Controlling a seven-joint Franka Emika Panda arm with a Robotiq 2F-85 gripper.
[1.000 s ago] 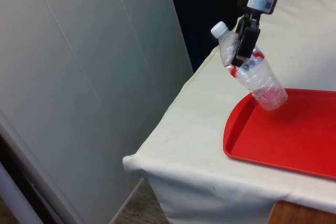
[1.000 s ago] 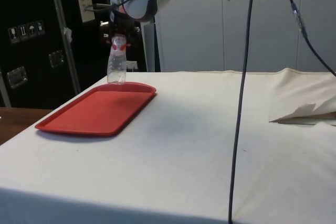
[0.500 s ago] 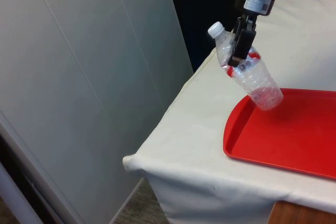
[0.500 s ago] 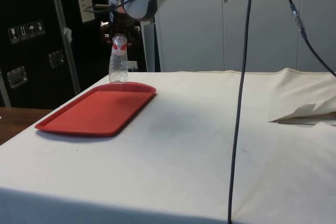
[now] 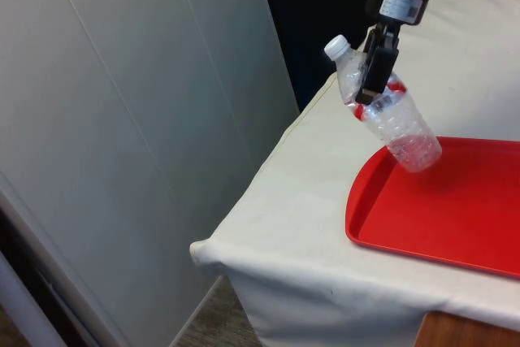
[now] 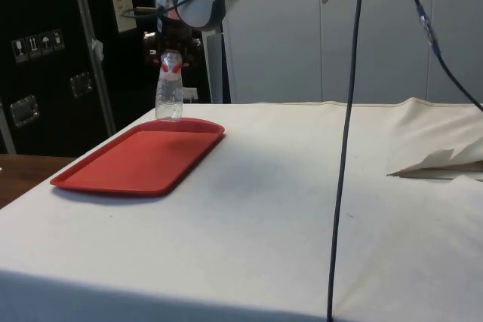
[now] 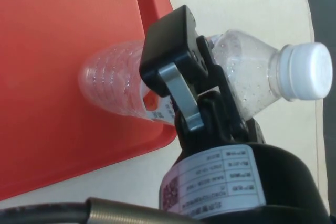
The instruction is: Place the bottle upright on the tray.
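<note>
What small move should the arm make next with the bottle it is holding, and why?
Probably tip the bottle upright before lowering it. The gripper holds it slanted in the front view, cap pointing away from the tray and base hanging over the tray's corner. Set down like this, it would likely topple.

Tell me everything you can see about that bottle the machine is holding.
The bottle is small, of clear ribbed plastic, with a white screw cap and a red and white label around its middle. It looks empty but for droplets inside. The gripper is shut on it near the label and holds it in the air, tilted, cap up, its base over the far corner of the red tray. Whether the base touches the tray is unclear.
</note>
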